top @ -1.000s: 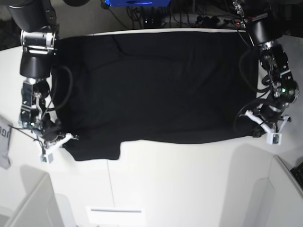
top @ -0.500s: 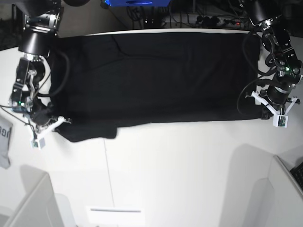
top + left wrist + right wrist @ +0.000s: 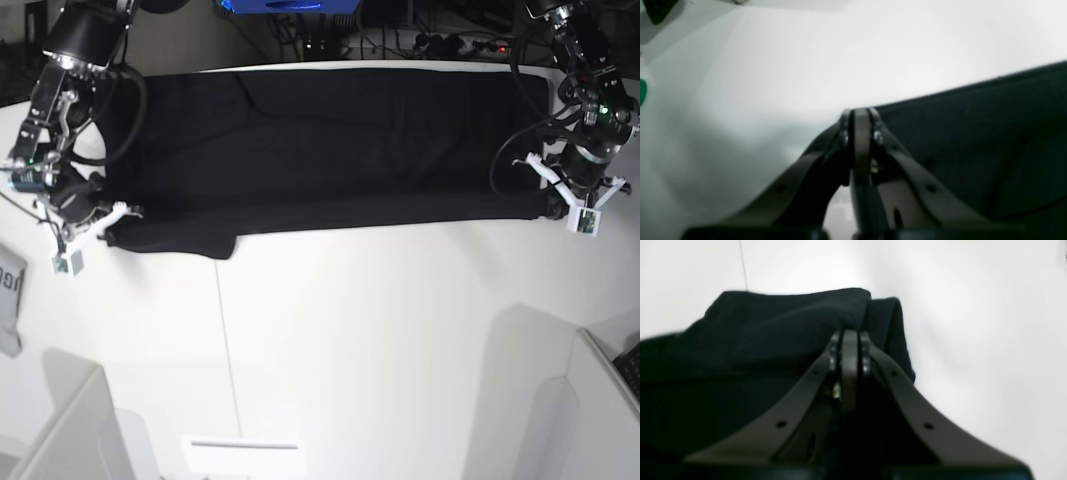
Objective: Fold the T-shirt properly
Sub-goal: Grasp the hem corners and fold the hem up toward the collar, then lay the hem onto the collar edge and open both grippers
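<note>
T-shirt (image 3: 330, 150): soft, limp, light; lay across tabletop (image 3: 380, 340), 12 o'clock.
Left pincer (image 3: 560, 207): clamped hem corner, 3 o'clock.
Right pincer (image 3: 103, 226): clamped opposite corner, 9 o'clock.

Both tools (image 3: 553, 208) (image 3: 103, 226) clamped, arms spread wide

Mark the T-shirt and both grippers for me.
T-shirt (image 3: 330, 140), base view, middle of the cloth.
Left gripper (image 3: 552, 207), base view, closed tips at hem corner.
Right gripper (image 3: 108, 222), base view, closed tips at cloth edge.

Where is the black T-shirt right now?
In the base view the black T-shirt lies stretched across the table's far side, between the left gripper and right gripper.
</note>
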Available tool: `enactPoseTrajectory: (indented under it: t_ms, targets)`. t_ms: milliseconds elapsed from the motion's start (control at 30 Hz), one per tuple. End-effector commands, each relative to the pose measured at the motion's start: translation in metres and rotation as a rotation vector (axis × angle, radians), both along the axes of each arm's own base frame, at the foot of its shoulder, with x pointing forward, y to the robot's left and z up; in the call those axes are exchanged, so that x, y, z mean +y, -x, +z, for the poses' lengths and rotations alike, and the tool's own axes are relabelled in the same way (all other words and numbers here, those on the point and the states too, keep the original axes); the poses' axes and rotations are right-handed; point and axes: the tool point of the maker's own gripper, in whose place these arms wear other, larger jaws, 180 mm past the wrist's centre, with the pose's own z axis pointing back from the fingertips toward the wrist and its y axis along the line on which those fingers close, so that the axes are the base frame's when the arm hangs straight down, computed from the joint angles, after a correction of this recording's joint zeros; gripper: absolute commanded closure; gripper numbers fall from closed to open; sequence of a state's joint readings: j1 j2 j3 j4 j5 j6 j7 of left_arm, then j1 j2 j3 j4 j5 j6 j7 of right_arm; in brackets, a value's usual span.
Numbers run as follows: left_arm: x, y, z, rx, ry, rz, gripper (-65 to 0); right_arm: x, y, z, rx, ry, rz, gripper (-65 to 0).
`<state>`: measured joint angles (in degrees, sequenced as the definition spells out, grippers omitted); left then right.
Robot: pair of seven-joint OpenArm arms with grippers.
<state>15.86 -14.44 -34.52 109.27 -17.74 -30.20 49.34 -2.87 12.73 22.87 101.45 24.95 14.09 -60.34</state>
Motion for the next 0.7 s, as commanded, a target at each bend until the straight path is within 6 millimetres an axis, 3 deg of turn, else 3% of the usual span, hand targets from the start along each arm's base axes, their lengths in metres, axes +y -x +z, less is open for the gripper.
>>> enactPoseTrajectory:
  t_ms: [0, 233, 667]
  targets:
    - [0.002, -0.003, 0.017, -0.051, -0.011, -0.01, 0.0, -0.007, -0.005, 0.015, -0.045, 0.028, -0.001, 0.0]
    - [0.006, 0.025, 0.016, -0.056, 0.109, 0.021, 0.0, -0.002, 0.021, 0.016, -0.022, 0.061, 0.022, 0.0]
    - [0.006, 0.056, 0.0, 0.025, 0.133, 0.031, 0.0, 0.007, 0.065, -0.006, 0.066, 0.06, 0.035, 0.0]
